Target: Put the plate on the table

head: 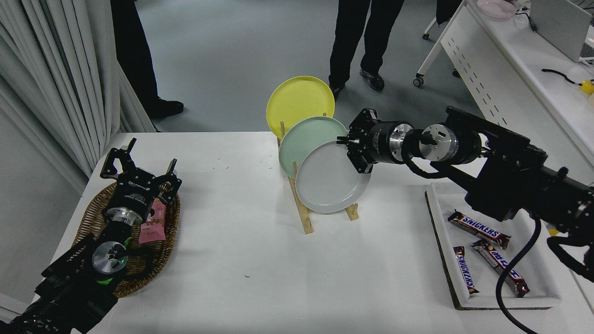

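The light grey plate stands on edge in the front slot of a wooden rack on the white table. A mint green plate and a yellow plate stand behind it. My right gripper reaches in from the right and is shut on the grey plate's upper right rim. The plate's lower edge still sits in the rack. My left gripper is parked open at the lower left, over a wicker basket.
The wicker basket holds a pink snack packet. A white tray at the right holds three chocolate bars. People's legs stand beyond the table. A white perforated desk is at the far right.
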`<control>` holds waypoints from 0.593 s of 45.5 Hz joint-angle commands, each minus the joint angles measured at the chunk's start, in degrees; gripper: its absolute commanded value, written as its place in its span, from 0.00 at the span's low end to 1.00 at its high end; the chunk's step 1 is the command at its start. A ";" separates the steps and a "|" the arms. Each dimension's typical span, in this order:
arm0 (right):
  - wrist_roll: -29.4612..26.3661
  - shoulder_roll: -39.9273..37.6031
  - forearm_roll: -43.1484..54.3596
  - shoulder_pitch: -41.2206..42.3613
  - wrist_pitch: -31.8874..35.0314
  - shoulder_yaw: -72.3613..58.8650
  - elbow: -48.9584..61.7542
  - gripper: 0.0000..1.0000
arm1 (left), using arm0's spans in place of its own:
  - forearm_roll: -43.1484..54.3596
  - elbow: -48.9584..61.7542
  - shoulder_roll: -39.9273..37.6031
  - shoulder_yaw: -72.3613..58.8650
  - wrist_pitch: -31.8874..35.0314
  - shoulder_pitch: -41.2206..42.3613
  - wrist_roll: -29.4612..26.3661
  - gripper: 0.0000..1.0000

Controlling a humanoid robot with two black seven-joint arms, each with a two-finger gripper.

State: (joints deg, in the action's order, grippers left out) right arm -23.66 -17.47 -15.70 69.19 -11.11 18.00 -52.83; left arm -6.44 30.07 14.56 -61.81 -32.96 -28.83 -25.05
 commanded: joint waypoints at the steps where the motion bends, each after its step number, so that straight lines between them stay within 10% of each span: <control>1: -3.06 -2.13 -6.00 4.28 -0.49 -0.15 -2.10 0.00 | 0.02 -0.01 0.03 0.02 0.00 0.00 0.00 1.00; 27: -7.46 -3.10 -25.86 8.60 -25.89 2.48 -10.10 0.00 | 0.02 -0.01 -0.05 0.02 0.00 0.00 0.00 1.00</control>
State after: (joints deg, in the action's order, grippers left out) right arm -29.88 -20.73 -34.31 76.32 -25.32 19.20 -59.97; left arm -6.42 30.07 14.58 -61.82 -32.96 -28.83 -25.05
